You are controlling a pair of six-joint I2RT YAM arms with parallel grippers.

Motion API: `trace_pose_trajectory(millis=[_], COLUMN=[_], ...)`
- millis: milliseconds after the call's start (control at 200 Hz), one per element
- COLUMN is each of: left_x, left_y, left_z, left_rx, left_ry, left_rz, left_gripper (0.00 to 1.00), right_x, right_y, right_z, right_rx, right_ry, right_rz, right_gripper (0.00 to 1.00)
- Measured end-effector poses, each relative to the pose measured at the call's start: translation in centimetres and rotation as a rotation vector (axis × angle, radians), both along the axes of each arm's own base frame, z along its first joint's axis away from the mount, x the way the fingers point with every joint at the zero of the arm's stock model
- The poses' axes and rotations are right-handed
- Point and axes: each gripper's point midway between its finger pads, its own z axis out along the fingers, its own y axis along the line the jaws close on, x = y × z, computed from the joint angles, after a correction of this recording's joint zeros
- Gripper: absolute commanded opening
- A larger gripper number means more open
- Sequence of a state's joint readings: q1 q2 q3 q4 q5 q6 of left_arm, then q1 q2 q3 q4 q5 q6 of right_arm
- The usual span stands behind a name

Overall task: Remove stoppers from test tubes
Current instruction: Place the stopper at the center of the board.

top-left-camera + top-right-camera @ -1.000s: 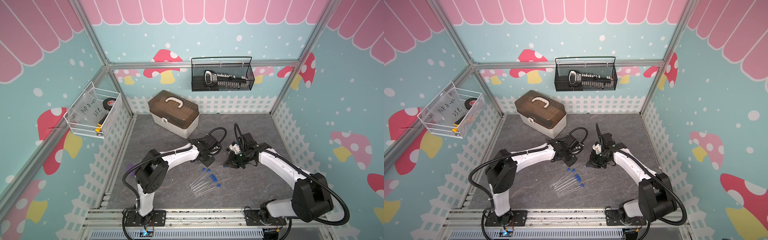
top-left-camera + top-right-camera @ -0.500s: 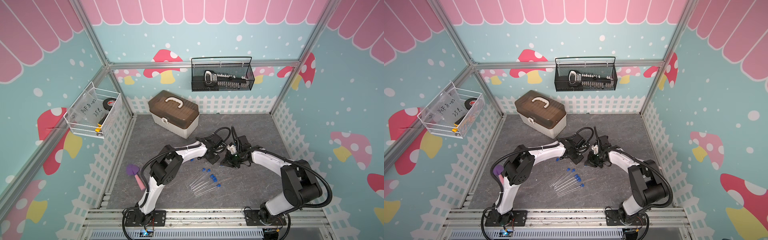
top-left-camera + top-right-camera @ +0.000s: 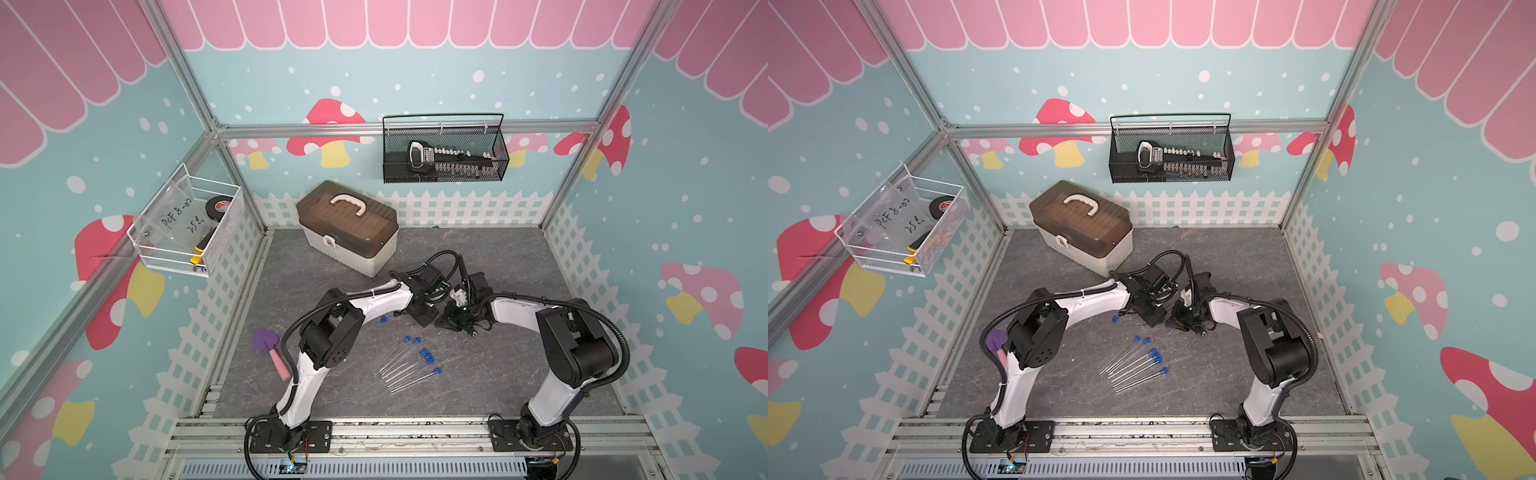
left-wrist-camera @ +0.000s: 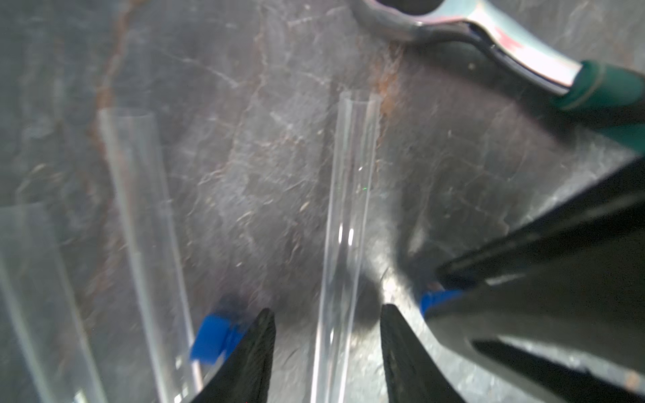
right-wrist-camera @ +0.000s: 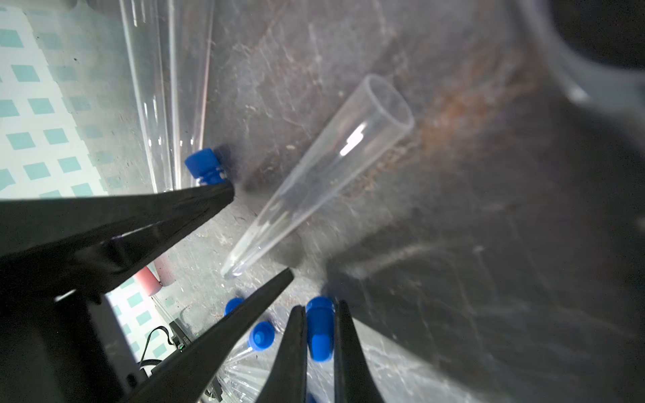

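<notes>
In both top views my left pincer and right pincer meet tip to tip over the grey desk. The thin clear test tubes with bright-blue plug stoppers lie toward seven o'clock, long axes two to eight o'clock, nearer my left arm. Any grip is too small to judge from here. Left wrist: my left pincer stands open astride an uncapped clear tube. Right wrist: my right pincer is clamped on one blue stopper.
</notes>
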State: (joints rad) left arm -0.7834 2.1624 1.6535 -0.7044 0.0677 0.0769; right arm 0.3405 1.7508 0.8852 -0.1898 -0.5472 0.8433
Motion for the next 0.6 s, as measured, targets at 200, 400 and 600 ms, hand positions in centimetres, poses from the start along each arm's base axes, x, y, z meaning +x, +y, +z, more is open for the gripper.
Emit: trace_pose_trajectory(millis=[200,400,600], left_x=[-1.4,-6.9,-12.3], left_y=[1.8,7.5,13.1], left_z=[9.0,10.8,2.0], left_rx=[-0.089,-0.089,0.102], left_ry=[-0.085,-0.074,0.122], left_rz=[0.028,0.08,0.161], left_gripper=[0.51,0.54,0.53], right_x=[1.4,1.5,0.3], right_y=[0.4,0.2,-0.3], right_z=[0.3,1.9,7.1], right_rx=[0.004,0.0,0.005], right_ry=[-0.025,-0.054,-0.149], right_rz=[-0.007,-0.015,0.003], right_gripper=[0.41,0.49,0.5])
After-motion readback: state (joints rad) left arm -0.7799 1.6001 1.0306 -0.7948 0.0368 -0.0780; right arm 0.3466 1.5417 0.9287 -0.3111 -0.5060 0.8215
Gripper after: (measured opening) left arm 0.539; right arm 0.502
